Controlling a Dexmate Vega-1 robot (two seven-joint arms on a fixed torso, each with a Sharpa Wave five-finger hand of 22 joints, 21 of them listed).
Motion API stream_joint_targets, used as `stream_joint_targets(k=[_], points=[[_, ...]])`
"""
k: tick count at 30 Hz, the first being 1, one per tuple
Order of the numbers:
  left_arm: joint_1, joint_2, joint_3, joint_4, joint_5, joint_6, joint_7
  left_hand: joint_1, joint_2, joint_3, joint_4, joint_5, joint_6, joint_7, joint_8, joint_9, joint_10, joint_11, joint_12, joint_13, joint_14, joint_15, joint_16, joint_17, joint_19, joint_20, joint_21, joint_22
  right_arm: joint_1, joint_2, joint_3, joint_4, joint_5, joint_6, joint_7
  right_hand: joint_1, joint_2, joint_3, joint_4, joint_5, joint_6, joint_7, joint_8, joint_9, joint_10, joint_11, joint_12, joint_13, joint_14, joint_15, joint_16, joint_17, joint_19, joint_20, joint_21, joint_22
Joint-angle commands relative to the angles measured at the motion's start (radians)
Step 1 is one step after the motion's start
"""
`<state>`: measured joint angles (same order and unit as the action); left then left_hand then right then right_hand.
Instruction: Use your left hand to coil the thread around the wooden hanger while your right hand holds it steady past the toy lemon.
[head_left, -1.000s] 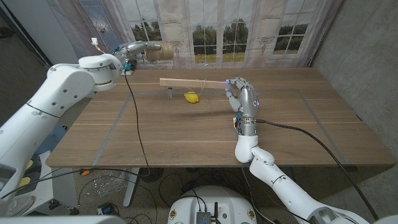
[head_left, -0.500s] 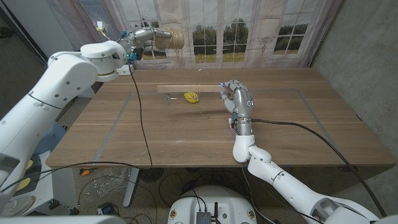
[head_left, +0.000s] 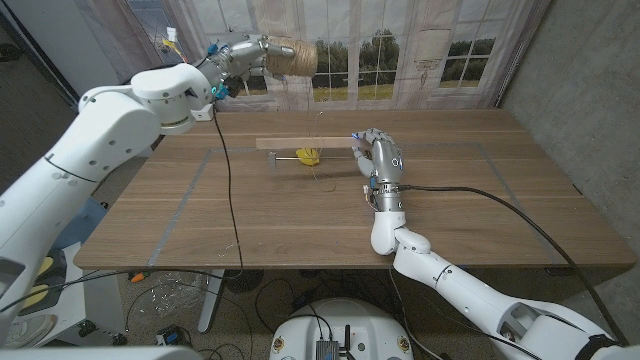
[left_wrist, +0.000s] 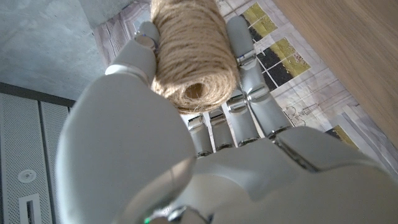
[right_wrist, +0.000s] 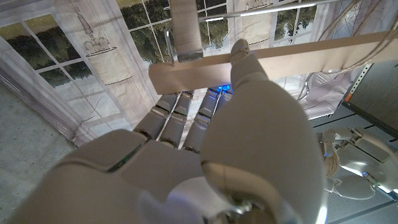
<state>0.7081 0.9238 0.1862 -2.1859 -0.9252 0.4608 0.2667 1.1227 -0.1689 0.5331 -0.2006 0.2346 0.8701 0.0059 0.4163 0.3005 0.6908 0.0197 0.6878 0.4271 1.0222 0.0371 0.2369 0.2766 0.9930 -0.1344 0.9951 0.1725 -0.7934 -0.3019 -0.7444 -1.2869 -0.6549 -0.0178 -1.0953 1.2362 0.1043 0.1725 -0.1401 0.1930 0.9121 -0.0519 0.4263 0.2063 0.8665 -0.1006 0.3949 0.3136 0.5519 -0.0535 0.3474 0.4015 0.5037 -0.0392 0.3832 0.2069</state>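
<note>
— My left robot hand is raised high above the far left of the tabletop, fingers closed around a spool of thread. In the left wrist view the spool sits between my thumb and fingers.

— And your right one?

— My right robot hand grips one end of the wooden hanger, and in the right wrist view my thumb lies against the bar.

— Where does the hanger lie?

— It stretches level above the tabletop from my right robot hand toward my left side, its metal rod with clips hanging beneath. The toy lemon lies on the tabletop just under the bar, beside the rod.

— The thread itself?

— A thin strand crosses the bar near the middle; whether it reaches the spool I cannot tell.
</note>
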Motion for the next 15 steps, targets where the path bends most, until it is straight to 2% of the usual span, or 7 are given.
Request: stream_joint_targets(k=[1,15], points=[[0.092,0.042,-0.036,-0.075,0.025,-0.072,-0.092,0.240,0.254,0.038,0.029,0.003,0.062,0.052,0.007,0.072,0.047,-0.040,0.045,0.148,0.207,-0.260,0.004,0.003,-0.004,-0.061,0.004,0.000,0.039,-0.014,-0.035,-0.008,0.078,-0.105,0.020,0.038,0.054,0.002,0.008,0.010,0.099,-0.045,0.004,0.023,-0.001,-0.005,0.005,0.005,0.008,-0.177,-0.001,0.004,0.001,-0.001,0.003,0.002],[0.242,0.091,-0.102,-0.138,0.021,-0.099,-0.117,0.239,0.254,0.038,0.030,0.003,0.058,0.052,0.005,0.075,0.046,-0.043,0.045,0.151,0.205,-0.260,0.002,0.004,-0.006,-0.061,0.006,0.000,0.057,-0.012,-0.009,-0.029,0.161,-0.181,0.026,0.032,0.054,-0.001,0.012,0.010,0.095,-0.045,0.003,0.022,-0.003,-0.005,0.003,0.005,0.011,-0.174,-0.004,0.003,-0.002,0.003,0.007,0.002]])
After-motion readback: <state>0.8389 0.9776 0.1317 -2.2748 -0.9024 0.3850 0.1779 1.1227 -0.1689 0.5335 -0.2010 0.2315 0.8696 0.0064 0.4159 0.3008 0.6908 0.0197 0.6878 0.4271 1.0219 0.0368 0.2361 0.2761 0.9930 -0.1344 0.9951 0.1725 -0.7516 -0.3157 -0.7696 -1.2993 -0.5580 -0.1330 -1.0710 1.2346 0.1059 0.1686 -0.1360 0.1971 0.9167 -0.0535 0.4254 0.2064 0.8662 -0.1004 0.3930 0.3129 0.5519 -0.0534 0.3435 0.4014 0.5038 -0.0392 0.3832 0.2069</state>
